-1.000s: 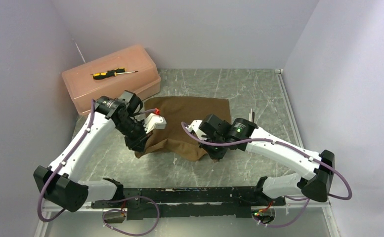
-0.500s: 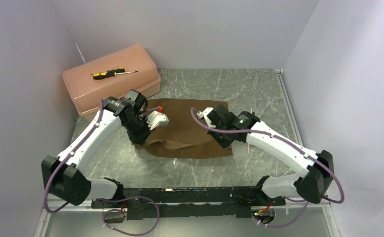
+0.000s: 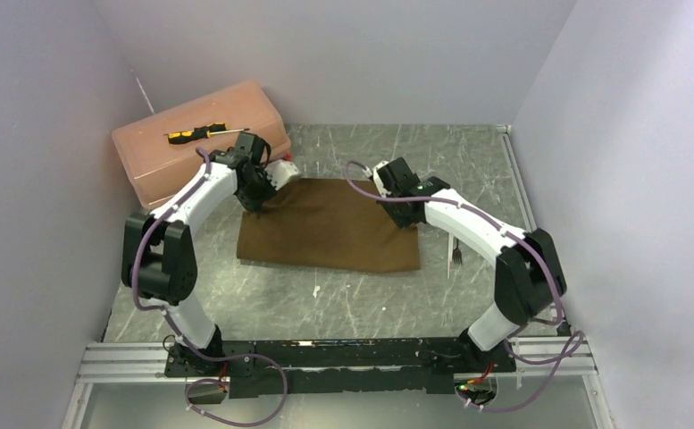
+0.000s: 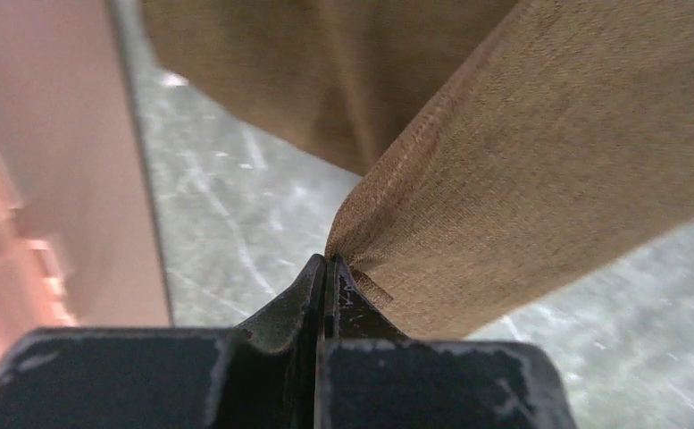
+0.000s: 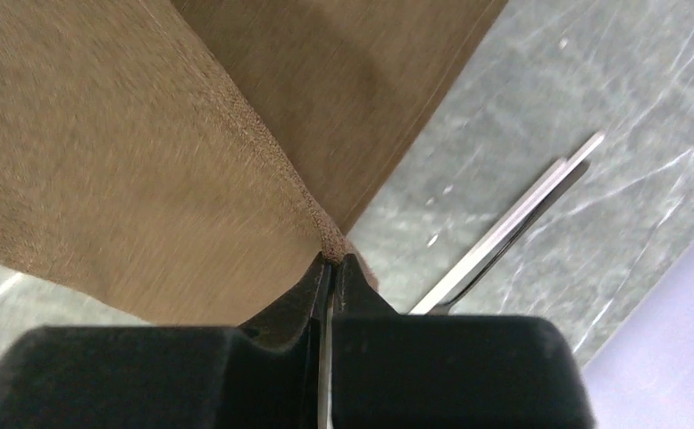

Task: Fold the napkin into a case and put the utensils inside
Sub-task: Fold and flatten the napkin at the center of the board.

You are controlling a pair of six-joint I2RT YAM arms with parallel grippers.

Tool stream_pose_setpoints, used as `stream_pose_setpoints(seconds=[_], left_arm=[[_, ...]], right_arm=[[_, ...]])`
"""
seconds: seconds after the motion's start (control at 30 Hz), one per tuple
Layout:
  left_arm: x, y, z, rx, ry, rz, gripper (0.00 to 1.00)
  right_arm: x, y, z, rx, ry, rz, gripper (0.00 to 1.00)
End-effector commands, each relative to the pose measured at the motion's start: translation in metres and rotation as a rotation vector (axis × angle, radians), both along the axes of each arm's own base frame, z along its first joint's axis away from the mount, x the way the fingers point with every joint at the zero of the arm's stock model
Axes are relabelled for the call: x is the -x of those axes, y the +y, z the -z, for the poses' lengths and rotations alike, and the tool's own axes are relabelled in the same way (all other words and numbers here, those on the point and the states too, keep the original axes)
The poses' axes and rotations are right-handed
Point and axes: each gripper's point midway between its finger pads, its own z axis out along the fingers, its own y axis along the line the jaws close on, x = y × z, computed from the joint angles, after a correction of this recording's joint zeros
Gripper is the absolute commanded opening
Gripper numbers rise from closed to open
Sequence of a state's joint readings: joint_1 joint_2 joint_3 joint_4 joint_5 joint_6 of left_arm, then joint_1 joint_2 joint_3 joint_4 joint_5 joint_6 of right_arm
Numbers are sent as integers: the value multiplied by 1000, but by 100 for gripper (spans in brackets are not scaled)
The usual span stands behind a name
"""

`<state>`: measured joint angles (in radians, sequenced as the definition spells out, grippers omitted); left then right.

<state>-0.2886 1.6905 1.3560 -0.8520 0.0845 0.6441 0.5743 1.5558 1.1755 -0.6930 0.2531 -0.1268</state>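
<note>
The brown napkin lies on the table as a broad flat rectangle. My left gripper is at its far left corner, jaws shut on the napkin's edge, which rises in a taut fold from the gripper. My right gripper is at the far right corner, shut on the cloth pinched at the right gripper's tips. One of the utensils, a fork, lies on the table just right of the napkin. Thin silvery utensil handles show beside the cloth.
A pink box stands at the back left, close to my left arm, with a yellow-and-black screwdriver on its lid. Grey walls close in on the left, right and back. The marbled tabletop shows in front of the napkin.
Both grippers have carried their pinched cloth corners from the near side towards the far side. The bunched napkin now lies flatter, and the fork has come into view at its right.
</note>
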Motion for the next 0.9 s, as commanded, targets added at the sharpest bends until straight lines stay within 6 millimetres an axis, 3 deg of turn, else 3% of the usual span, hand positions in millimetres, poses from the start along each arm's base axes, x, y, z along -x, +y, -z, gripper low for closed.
stream_pose_setpoints(seconds=[0.0,0.23,0.4,0.43,0.5,0.67,0.77,0.87], left_arm=[[-61,19,-17,-29,-181,-38,3],[-87,17,7,-27,-200,-41,3],[-106,10,16,3,-229,-64,6],[-109,9,14,11,-239,-71,10],[-115,7,9,20,-262,-74,18],[-130,9,-4,27,-332,-103,16],[-137,9,-13,37,-367,-128,20],[-138,8,-21,50,-378,-138,28]], right_arm=[[-61,9,-23,-22,-138,-13,0],[-113,5,-2,-14,-121,28,0],[-138,-3,33,15,-57,65,0],[-141,-7,39,27,-47,80,2],[-144,-17,48,49,-33,111,14],[-163,-36,50,81,-72,211,31],[-177,-45,41,111,-141,263,51],[-194,-51,22,110,-240,305,55]])
